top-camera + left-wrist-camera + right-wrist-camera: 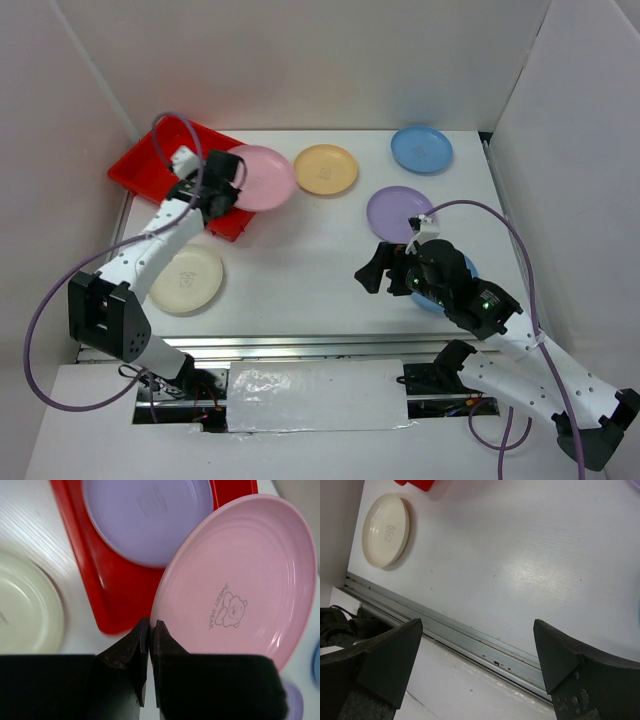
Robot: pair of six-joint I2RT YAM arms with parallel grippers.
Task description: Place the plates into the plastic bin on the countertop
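Note:
My left gripper [228, 188] [150, 625] is shut on the near rim of a pink plate [264, 177] [240, 575], which lies tilted over the right end of the red plastic bin [145, 168] [117, 597]. A purple plate [150, 515] lies inside the bin. On the white countertop [300, 270] lie an orange plate [325, 168], a blue plate [421, 148], a purple plate [396, 212] and a cream plate [187, 280] [25, 610] [386, 529]. My right gripper [385, 270] [477, 630] hangs open and empty over the front of the countertop.
Another blue plate [432, 299] is mostly hidden under my right arm. A metal rail [470, 635] runs along the countertop's front edge. White walls close in the left, back and right sides. The bin's corner [415, 484] shows in the right wrist view.

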